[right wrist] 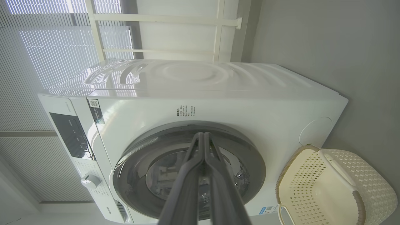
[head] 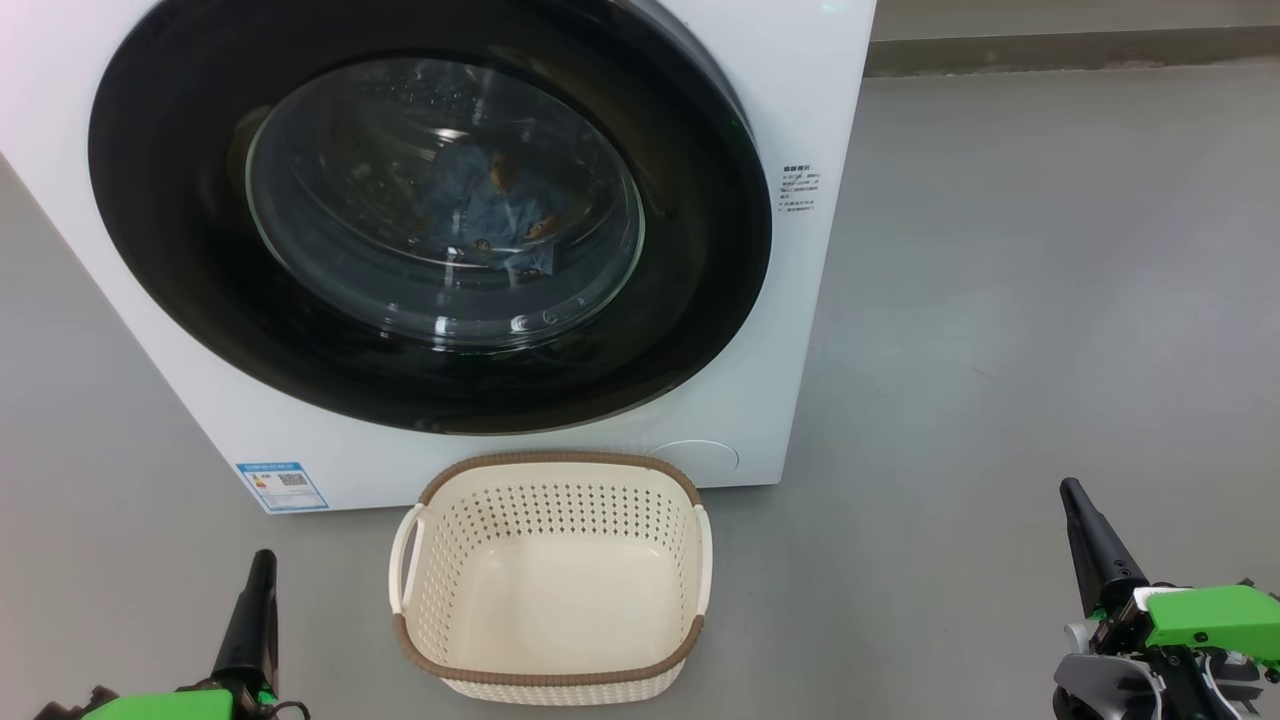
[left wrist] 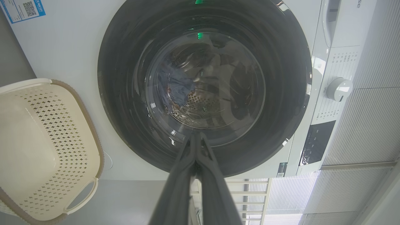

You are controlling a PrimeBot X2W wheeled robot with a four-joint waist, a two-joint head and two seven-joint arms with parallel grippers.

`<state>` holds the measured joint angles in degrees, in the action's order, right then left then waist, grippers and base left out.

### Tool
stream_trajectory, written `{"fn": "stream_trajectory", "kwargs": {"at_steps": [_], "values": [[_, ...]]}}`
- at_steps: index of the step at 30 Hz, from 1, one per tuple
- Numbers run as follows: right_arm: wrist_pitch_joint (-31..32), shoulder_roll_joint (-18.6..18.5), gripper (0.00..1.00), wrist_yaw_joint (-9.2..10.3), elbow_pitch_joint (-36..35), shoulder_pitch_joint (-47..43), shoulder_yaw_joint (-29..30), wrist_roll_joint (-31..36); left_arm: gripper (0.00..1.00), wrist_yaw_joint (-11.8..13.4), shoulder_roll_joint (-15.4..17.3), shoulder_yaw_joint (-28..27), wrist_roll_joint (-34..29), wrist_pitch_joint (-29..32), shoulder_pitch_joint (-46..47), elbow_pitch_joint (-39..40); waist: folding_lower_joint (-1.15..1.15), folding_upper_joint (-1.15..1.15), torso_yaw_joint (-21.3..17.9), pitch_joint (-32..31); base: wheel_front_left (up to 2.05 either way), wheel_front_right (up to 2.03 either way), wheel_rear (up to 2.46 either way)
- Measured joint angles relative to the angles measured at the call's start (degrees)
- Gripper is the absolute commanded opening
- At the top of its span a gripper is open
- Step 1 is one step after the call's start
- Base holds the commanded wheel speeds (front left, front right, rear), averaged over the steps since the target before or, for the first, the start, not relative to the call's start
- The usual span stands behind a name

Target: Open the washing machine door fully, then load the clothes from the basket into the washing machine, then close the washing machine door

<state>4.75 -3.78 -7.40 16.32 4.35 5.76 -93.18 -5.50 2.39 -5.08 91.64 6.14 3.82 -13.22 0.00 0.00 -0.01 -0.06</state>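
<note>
Hanging low, both my left jaws and right jaws are pressed shut on nothing. The basket (head: 550, 515) sits on the floor (head: 1000, 300) between them, its far rim just short of the washing machine (head: 800, 100). Ahead, the washing machine door (head: 430, 390) is closed, with the clothes (head: 505, 215) behind its glass. Open floor spreads beyond my right jaws.

You get bright, even daylight from the slatted blinds (right wrist: 47, 62) behind the washing machine (right wrist: 218, 103), striping its glossy top with reflections, while the washing machine door (head: 430, 210) shows glare spots on its glass, floor (head: 1000, 300) shadows are faint, and both wrist views bow at the edges.
</note>
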Motion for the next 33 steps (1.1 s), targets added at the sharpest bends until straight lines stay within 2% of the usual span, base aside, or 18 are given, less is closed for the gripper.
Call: {"fn": "stream_trajectory", "kwargs": {"at_steps": [33], "values": [[0.0,0.0,0.0,0.01,0.0,0.0,0.0,-0.2,0.0,0.0,0.0,0.0,0.0,0.0,0.0,0.0,0.0,0.0,0.0,0.0,0.0,0.0,0.0]]}}
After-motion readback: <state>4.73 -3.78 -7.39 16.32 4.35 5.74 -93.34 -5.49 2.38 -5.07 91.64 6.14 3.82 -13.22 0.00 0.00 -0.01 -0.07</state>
